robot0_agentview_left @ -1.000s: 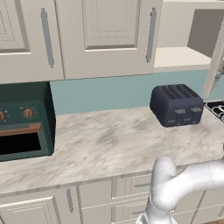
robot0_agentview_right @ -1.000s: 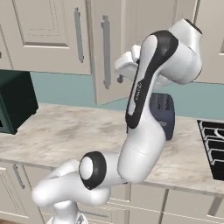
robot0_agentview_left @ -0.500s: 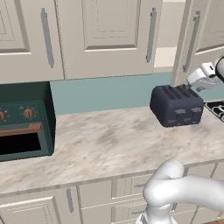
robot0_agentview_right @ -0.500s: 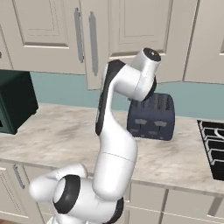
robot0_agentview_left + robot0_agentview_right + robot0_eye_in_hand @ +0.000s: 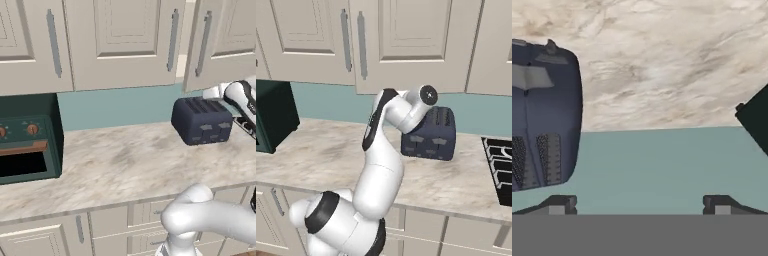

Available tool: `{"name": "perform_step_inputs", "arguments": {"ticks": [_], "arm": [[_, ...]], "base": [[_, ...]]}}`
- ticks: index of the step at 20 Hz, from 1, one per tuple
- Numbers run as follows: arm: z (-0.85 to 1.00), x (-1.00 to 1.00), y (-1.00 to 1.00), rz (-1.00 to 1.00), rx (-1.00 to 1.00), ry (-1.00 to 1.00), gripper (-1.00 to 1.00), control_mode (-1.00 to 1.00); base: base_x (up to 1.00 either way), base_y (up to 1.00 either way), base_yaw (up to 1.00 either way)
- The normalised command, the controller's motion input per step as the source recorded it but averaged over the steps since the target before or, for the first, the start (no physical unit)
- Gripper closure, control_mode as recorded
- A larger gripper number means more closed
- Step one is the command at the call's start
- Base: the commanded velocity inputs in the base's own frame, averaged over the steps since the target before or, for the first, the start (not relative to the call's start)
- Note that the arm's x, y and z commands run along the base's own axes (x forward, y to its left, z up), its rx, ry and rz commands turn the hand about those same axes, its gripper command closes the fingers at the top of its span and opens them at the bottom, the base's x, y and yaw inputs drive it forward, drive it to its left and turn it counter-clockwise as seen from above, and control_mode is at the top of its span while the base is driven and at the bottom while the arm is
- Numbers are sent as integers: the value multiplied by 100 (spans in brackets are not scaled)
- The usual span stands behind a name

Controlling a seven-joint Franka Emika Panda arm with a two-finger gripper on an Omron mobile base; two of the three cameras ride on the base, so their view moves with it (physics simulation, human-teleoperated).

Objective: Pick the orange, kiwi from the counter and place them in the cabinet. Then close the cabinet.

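Note:
The orange and the kiwi are out of view. The cabinet (image 5: 125, 40) hangs above the counter (image 5: 130, 165). Its right door (image 5: 222, 40) stands almost shut, leaving a narrow gap with a pale strip of the inside showing. My gripper (image 5: 639, 206) is open with nothing between its fingertips (image 5: 558, 204). It faces the teal back wall just above the counter, beside the dark blue toaster (image 5: 542, 110). My wrist (image 5: 240, 97) hangs above the toaster's right end. The arm's elbow (image 5: 423, 97) stands in front of the toaster.
The toaster (image 5: 201, 126) stands at the back right of the counter. A dark green toaster oven (image 5: 25, 145) sits at the far left with its door shut. A black stove grate (image 5: 498, 167) lies to the right. Cream drawers (image 5: 105, 230) run below.
The cabinet's right door has swung from wide open to almost shut. My arm has come down from the door's height to just above the toaster.

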Motion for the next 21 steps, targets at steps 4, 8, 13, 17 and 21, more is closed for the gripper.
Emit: {"name": "perform_step_inputs", "arguments": {"ticks": [4,8,13,17,21], "arm": [[49,100,-6,-18,12,-1,-100,-100],[88,100,0,-26,7,0,-100,-100],[96,100,0,-27,6,0,-100,-100],[89,100,0,-26,8,0,-100,-100],[31,70,-14,-17,6,-15,-100,-100]], "base": [[0,0,0],[0,0,0],[0,0,0],[0,0,0],[0,0,0]]}}
